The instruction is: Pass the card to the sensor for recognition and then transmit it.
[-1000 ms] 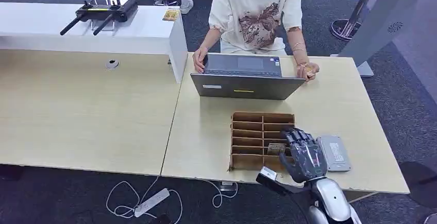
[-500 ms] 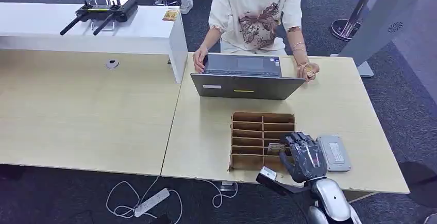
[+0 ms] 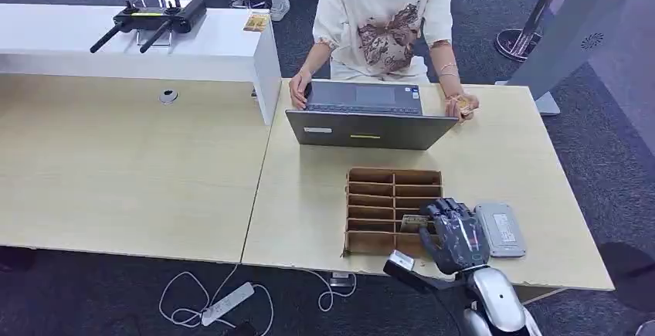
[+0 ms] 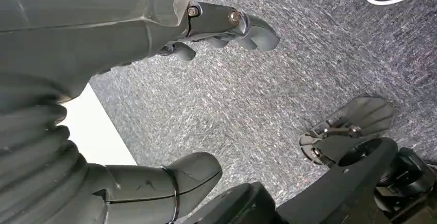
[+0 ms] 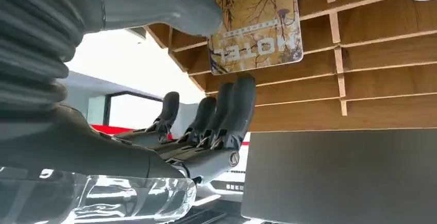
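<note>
Right hand (image 3: pixel 454 235) held steady over the wooden slot rack (image 3: pixel 378 197), fingers spread, nothing gripped yet.
Hotel card (image 5: pixel 256 27) stands slotted just at the thumb; card reader (image 3: pixel 500 229) beside hand awaits. Left hand (image 4: pixel 154 105) hangs open.

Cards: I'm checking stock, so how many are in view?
4, others may be hidden. Two cards at the slotted box, one on the white counter, one in the person's hand.

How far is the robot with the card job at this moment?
Nothing looks done yet. In hand: the right hand is at the wooden organizer, its thumb on the hotel card, which stands in its slot. Left: lifting it, presenting it to the grey sensor, then passing it on.
</note>
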`<control>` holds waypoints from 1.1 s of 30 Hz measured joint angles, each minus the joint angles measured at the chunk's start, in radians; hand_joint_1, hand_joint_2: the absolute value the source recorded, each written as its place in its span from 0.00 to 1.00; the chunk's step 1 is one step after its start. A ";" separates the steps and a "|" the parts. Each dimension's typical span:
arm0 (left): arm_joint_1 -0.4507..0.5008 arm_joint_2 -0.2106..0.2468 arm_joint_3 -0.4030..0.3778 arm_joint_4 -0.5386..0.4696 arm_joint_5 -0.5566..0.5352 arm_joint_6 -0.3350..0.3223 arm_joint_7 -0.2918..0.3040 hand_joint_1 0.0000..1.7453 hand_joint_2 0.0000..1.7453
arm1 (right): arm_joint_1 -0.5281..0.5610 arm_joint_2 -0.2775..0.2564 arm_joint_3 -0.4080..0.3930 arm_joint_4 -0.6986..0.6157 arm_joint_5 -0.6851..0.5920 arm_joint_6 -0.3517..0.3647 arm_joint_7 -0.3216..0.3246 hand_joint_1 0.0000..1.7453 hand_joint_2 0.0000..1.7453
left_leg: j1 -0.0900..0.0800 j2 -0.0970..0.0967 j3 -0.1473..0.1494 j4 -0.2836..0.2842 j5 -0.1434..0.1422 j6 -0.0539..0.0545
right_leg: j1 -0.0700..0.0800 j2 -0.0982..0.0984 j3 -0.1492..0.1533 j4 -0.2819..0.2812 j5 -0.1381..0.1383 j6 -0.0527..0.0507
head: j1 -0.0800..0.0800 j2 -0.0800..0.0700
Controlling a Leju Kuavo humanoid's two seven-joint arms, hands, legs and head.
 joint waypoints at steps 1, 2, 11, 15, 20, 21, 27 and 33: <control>0.000 0.000 0.001 0.000 -0.001 0.000 0.000 0.00 1.00 | 0.000 0.000 0.000 0.000 0.001 0.000 0.000 0.42 1.00 | 0.000 0.000 0.000 0.000 0.000 0.000 | 0.000 0.000 0.000 0.000 0.000 0.000 | 0.000 0.000; 0.000 0.000 0.002 0.000 -0.003 0.000 0.000 0.00 1.00 | 0.000 0.000 0.000 0.000 0.002 0.000 0.000 0.42 1.00 | 0.000 0.000 0.000 0.000 0.000 0.000 | 0.000 0.000 0.000 0.000 0.000 0.000 | 0.000 0.000; 0.000 -0.002 0.006 0.000 -0.012 -0.002 -0.001 0.00 1.00 | 0.003 0.003 0.000 0.000 0.003 0.011 -0.003 0.43 1.00 | 0.000 0.000 0.000 0.000 0.000 0.000 | 0.000 0.000 0.000 0.000 0.000 0.000 | 0.000 0.000; 0.000 -0.002 0.007 0.000 -0.014 -0.002 -0.001 0.00 1.00 | 0.003 0.008 0.000 0.000 0.003 0.012 -0.004 0.44 1.00 | 0.000 0.000 0.000 0.000 0.000 0.000 | 0.000 0.000 0.000 0.000 0.000 0.000 | 0.000 0.000; -0.001 -0.004 0.016 0.000 -0.016 -0.002 -0.001 0.00 1.00 | 0.002 0.010 0.000 0.000 0.004 0.016 -0.005 0.48 1.00 | 0.000 0.000 0.000 0.000 0.000 0.000 | 0.000 0.000 0.000 0.000 0.000 0.000 | 0.000 0.000; -0.001 -0.004 0.016 0.000 -0.016 -0.002 -0.001 0.00 1.00 | 0.002 0.011 0.000 0.000 0.004 0.017 -0.005 0.52 1.00 | 0.000 0.000 0.000 0.000 0.000 0.000 | 0.000 0.000 0.000 0.000 0.000 0.000 | 0.000 0.000; -0.001 -0.005 0.022 0.000 -0.017 -0.003 -0.001 0.00 1.00 | 0.000 0.015 0.000 0.002 0.004 0.018 -0.009 0.71 1.00 | 0.000 0.000 0.000 0.000 0.000 0.000 | 0.000 0.000 0.000 0.000 0.000 0.000 | 0.000 0.000; -0.001 -0.005 0.022 -0.001 -0.020 -0.004 -0.005 0.00 1.00 | 0.000 0.017 0.000 0.004 0.004 0.018 -0.009 0.67 1.00 | 0.000 0.000 0.000 0.000 0.000 0.000 | 0.000 0.000 0.000 0.000 0.000 0.000 | 0.000 0.000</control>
